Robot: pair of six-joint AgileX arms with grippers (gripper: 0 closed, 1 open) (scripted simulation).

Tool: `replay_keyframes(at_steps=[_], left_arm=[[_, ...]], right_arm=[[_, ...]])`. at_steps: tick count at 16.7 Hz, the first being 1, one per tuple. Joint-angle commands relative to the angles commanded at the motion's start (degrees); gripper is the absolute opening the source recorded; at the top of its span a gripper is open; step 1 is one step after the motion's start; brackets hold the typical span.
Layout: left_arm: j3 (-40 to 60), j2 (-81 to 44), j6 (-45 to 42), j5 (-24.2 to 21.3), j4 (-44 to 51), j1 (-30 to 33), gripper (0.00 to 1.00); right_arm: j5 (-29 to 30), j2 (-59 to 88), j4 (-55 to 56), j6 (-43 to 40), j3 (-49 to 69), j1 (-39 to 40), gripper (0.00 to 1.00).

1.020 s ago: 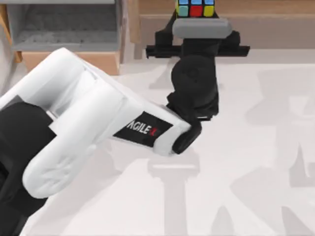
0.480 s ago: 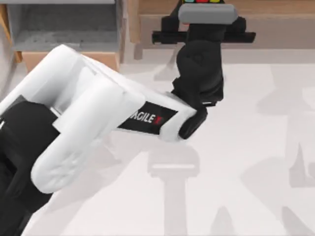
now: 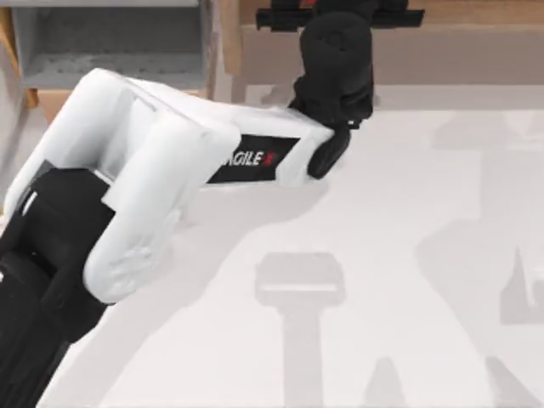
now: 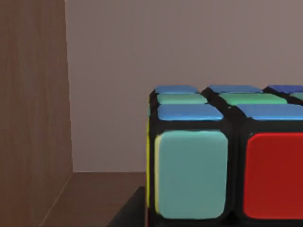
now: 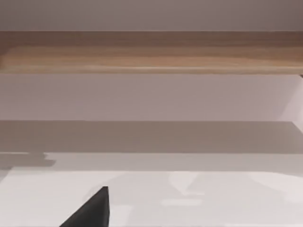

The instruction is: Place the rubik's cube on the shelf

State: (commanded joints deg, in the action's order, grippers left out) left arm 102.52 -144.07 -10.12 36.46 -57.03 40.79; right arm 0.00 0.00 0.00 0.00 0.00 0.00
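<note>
The left arm reaches far across the desk (image 3: 382,255), and its left hand (image 3: 340,7) is out at the far edge of the top view, over the shelf (image 3: 476,12). In the left wrist view the rubik's cube (image 4: 227,156) sits right in front of the hand, very close, with blue and green squares on top and a light blue-green square and a red one on the side facing the camera. I cannot tell how far the fingers are open, and I cannot tell if they are touching the cube, though it sits just where a held thing would be.

Beside the cube stands a brown wooden wall, and a wooden floor runs under and behind it. So the cube looks to be inside the shelf space. Its bottom edge is cut off, so I cannot tell if it is resting on the wood or hanging a little above it.

This looks like the putting-down step, close to the end of the job. The next move should be gentle: bring the cube down until it sits flat on the shelf, open the fingers, then pull the hand straight back so it does not knock the cube over.

A grey box (image 3: 110,42) stands off to the side of the left hand. The right wrist view looks at the shelf's long front (image 5: 151,52) from far back.
</note>
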Motion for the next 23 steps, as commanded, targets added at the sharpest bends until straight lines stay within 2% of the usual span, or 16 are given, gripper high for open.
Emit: replay_keyframes(at_steps=[7, 20, 23], left_arm=[[2.6, -1.8, 0.7, -0.5, 1.6, -1.0, 0.0], [2.6, -1.8, 0.7, -0.5, 1.6, -1.0, 0.98], [2.6, -1.8, 0.7, -0.5, 1.6, -1.0, 1.0]], right_arm=[[0.0, 0.0, 0.0, 0.0, 0.0, 0.0, 1.0], [0.0, 0.0, 0.0, 0.0, 0.0, 0.0, 1.0], [0.0, 0.0, 0.0, 0.0, 0.0, 0.0, 1.0]])
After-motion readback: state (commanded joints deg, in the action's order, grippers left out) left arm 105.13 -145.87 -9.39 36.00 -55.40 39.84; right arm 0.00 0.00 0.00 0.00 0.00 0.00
